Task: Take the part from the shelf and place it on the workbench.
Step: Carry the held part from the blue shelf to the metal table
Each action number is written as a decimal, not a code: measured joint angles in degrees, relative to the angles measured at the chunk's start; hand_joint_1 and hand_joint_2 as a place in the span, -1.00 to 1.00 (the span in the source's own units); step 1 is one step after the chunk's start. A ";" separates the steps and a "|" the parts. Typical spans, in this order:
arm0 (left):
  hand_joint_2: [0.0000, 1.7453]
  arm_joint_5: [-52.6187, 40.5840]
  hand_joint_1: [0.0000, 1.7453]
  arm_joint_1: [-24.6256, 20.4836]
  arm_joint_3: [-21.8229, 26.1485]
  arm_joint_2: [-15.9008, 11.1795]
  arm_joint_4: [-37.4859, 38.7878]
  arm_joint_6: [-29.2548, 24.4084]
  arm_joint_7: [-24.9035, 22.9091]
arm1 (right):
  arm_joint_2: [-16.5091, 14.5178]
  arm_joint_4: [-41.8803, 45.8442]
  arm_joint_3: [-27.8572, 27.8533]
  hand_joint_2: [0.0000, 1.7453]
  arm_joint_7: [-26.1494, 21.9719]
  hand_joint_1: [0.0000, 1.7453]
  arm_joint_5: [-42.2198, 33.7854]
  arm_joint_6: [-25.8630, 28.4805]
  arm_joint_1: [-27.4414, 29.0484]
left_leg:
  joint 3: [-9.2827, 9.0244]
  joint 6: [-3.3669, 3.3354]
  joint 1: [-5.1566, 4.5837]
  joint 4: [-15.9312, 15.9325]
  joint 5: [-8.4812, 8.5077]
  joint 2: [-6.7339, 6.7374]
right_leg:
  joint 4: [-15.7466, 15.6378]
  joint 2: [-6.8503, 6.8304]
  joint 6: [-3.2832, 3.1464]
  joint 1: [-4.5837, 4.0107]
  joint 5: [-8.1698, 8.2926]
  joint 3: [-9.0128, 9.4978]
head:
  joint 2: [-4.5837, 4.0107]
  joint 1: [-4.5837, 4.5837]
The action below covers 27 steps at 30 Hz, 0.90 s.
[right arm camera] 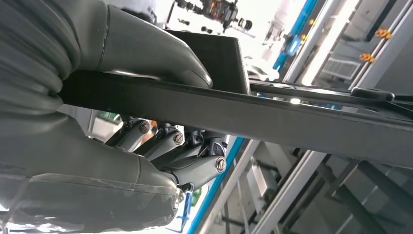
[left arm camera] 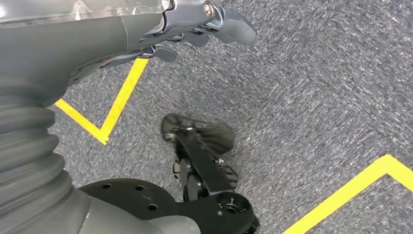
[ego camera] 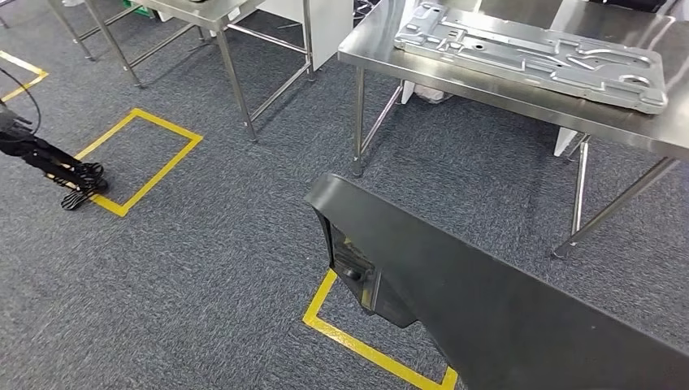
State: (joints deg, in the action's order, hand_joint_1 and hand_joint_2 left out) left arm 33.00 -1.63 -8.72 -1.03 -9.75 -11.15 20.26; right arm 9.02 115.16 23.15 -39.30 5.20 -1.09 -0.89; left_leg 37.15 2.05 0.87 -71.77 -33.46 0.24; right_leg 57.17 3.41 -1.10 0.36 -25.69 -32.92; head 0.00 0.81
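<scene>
The part (ego camera: 504, 309) is a long, flat black panel with a moulded bracket near its end. It slants across the lower right of the head view, above the carpet. In the right wrist view my right hand (right arm camera: 146, 161) grips the part (right arm camera: 292, 117), with the thumb on one face and the fingers curled against the other. The steel workbench (ego camera: 382, 41) stands ahead at the upper right, a short way beyond the part's end. My left hand (left arm camera: 195, 24) hangs over the carpet with its fingers apart and nothing in them.
A large embossed silver plate (ego camera: 536, 53) covers much of the workbench top. Its legs (ego camera: 358, 122) reach down to the grey carpet. A second steel table (ego camera: 219, 16) stands at the back left. Yellow tape squares (ego camera: 138, 158) mark the floor. A black jointed object (ego camera: 57, 166) lies at the far left.
</scene>
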 joint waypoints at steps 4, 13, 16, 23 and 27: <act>1.00 -0.02 -1.00 0.04 -0.02 -0.28 0.02 0.42 -0.48 | 0.58 -0.04 0.01 1.00 0.00 1.00 -1.17 -0.25 -1.61 | -5.07 -0.81 0.18 12.97 6.03 -3.96 | 0.64 2.77 0.84 -0.06 -0.19 -0.39 | 0.00 -0.01; 1.00 -0.03 -1.00 -0.10 -0.37 -0.31 0.00 0.99 -1.09 | 1.47 -1.57 0.03 1.00 0.00 1.00 -3.15 -1.27 -4.61 | -5.74 -3.00 0.07 14.69 6.30 1.02 | 15.83 -2.74 3.07 0.30 -6.83 -8.74 | 0.00 0.54; 1.00 0.00 -1.00 -0.08 -0.39 -0.27 0.00 0.99 -1.38 | 1.59 -2.19 0.06 1.00 0.00 1.00 -3.30 -1.89 -4.75 | -6.04 -2.74 0.04 14.62 5.92 3.04 | 11.53 -3.95 3.05 0.45 -3.14 -6.61 | 0.00 0.56; 1.00 0.05 -1.00 -0.33 -0.39 -0.17 -0.01 0.95 -1.12 | 1.81 -3.21 0.09 1.00 0.00 1.00 -4.06 -2.81 -5.91 | -7.14 -0.70 -0.32 14.35 4.55 5.41 | 0.21 -5.27 0.94 -0.30 0.38 -1.06 | -0.01 0.39; 1.00 -0.30 -1.00 -0.13 -0.57 -0.14 -0.02 1.26 -0.62 | 1.83 -3.58 0.09 1.00 0.00 1.00 -4.19 -2.42 -6.18 | -2.09 -0.04 -0.03 2.92 -1.62 0.74 | -0.12 -2.90 0.08 -0.01 0.61 -0.85 | -0.01 -0.05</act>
State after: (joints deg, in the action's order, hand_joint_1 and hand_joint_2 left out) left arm 32.70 -1.76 -9.29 -1.17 -9.77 -9.89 19.64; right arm 10.85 111.59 23.23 -39.30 1.01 -3.51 -7.08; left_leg 35.06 2.01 0.84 -68.85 -35.08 0.98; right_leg 57.05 0.51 -1.03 0.35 -25.08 -33.76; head -0.01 0.76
